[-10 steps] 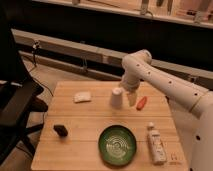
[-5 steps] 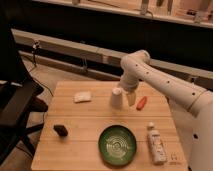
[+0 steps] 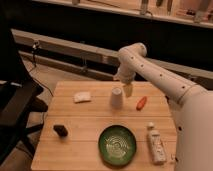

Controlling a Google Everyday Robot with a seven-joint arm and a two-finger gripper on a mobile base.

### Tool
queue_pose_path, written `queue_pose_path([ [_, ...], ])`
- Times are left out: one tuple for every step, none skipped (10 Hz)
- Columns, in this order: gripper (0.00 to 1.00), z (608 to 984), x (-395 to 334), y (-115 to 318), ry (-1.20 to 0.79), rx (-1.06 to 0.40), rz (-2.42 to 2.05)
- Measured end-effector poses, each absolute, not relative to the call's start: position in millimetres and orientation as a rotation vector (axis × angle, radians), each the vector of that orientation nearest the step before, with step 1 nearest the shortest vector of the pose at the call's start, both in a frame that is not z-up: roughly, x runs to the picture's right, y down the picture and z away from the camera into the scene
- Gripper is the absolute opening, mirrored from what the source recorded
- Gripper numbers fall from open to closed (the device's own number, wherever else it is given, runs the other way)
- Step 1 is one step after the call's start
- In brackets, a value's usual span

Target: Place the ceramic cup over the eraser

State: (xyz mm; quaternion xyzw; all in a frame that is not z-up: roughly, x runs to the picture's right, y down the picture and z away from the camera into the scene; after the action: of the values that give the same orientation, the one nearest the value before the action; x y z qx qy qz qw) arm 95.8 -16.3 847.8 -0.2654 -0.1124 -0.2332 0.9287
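The ceramic cup (image 3: 116, 97), small, white and tapered, stands upside down on the wooden table (image 3: 90, 150), towards the back middle. My gripper (image 3: 128, 90) hangs from the white arm right beside the cup's right side, at about the height of its top. A flat white block (image 3: 82, 97) lies left of the cup, and a small black block (image 3: 60, 130) lies nearer the front left. I cannot tell which of the two is the eraser.
A green bowl (image 3: 117, 145) sits at the front middle. A white bottle with a label (image 3: 155, 145) lies at the front right. A small orange-red object (image 3: 142, 103) lies right of the cup. A black chair (image 3: 15, 110) stands to the left of the table.
The gripper has moved towards the back left. The cup and the other objects have not visibly moved.
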Motion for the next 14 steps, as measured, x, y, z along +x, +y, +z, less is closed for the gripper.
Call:
queue_pose_path([
  [0.8, 854, 95, -19, -0.226, -0.547, -0.495],
  [0.8, 862, 92, -19, -0.225, -0.556, -0.511],
  [0.8, 868, 86, -18, -0.226, -0.564, -0.528],
  [0.8, 875, 81, -13, -0.229, -0.58, -0.541],
  [0.8, 883, 82, -7, -0.222, -0.602, -0.55],
  [0.8, 888, 83, -2, -0.22, -0.617, -0.552],
  [0.8, 891, 83, 3, -0.219, -0.633, -0.554],
  [0.8, 894, 84, 8, -0.22, -0.65, -0.551],
  [0.8, 897, 89, 13, -0.214, -0.667, -0.539],
  [0.8, 900, 96, 20, -0.212, -0.689, -0.522],
  [0.8, 901, 100, 24, -0.214, -0.703, -0.512],
  [0.8, 902, 102, 31, -0.218, -0.722, -0.504],
  [0.8, 903, 106, 38, -0.222, -0.741, -0.497],
  [0.8, 902, 107, 43, -0.225, -0.751, -0.496],
])
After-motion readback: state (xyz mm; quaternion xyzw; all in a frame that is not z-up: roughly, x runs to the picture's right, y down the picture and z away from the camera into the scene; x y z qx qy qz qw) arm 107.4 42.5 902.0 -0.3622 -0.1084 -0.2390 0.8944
